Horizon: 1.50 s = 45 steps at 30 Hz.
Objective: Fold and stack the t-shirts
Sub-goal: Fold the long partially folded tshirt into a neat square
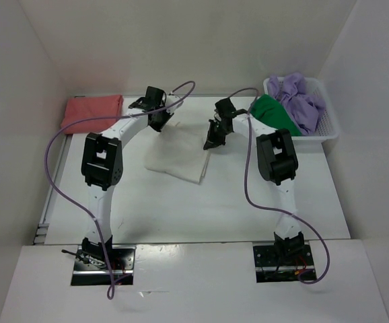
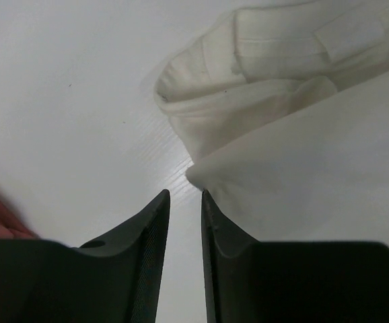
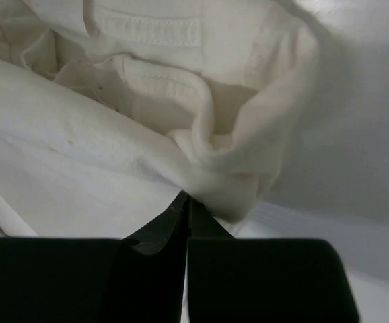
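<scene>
Centrally on the table (image 1: 181, 208) lies the cream shirt (image 1: 178, 158), partly folded into a rough rectangle, with its collar end bunched at the far side. The left hand (image 1: 159, 121) sits at the shirt's far left corner. Its wrist view shows the two fingers a little apart with nothing between them, and a corner of the cream cloth just beyond the tips. The right hand (image 1: 213, 142) points down at the shirt's right edge. In its own view the fingers are pressed together, their tips tucked against a rumpled fold of the cloth. Whether any cloth is caught between them I cannot tell.

At the far left of the table the red shirt (image 1: 92, 111) lies folded flat, well apart from the cream one. At the far right stands a white basket (image 1: 329, 128). The purple shirt (image 1: 302, 101) is heaped inside it, and the green shirt (image 1: 275, 114) hangs over its near-left rim onto the table.
</scene>
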Motion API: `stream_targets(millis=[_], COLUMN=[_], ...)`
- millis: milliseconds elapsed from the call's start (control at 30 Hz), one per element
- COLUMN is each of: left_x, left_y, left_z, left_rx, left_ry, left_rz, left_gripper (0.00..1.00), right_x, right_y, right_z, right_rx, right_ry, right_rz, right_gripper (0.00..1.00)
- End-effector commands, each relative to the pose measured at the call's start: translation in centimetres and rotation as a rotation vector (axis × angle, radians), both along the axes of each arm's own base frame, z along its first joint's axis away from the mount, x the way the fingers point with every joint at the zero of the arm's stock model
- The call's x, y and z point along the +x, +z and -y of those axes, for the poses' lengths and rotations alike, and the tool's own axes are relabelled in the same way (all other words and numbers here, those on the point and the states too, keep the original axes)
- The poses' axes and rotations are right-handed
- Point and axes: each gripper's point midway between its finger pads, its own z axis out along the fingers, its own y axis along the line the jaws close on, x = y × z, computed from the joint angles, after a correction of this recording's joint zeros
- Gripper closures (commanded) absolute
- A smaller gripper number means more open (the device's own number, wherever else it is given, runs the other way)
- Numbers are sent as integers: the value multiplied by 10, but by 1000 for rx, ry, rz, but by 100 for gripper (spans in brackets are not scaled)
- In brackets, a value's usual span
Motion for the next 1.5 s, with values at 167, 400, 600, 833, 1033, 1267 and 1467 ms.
stream_targets(millis=[167,400,600,833,1033,1267,1467], left_x=[18,-3,-39,-83,-107,-156,-196], left_y=[34,71,23,-3,-41,-59,-61], left_z=[-33,-1,-13,-4,-15,-1,5], left_rx=[-69,-178,-218,-360,-317,-393,-384], left_ry=[122,-39,-42,-41,26,-9,-60], left_rz=[44,38,-176,-291,-392,-525,-570], left_gripper=[61,42,32,12,10,59,75], right_x=[58,70,24,-64,-106,-123,-141], right_y=[46,56,90,53,11,-7,-6], right_z=[16,19,27,-4,-14,-17,-9], right_rx=[-30,-79,-94,24,53,92,91], right_ry=[-95,-52,-32,33,27,72,105], right_rz=[171,202,207,23,-132,-187,-184], right_gripper=[100,94,55,39,39,74,100])
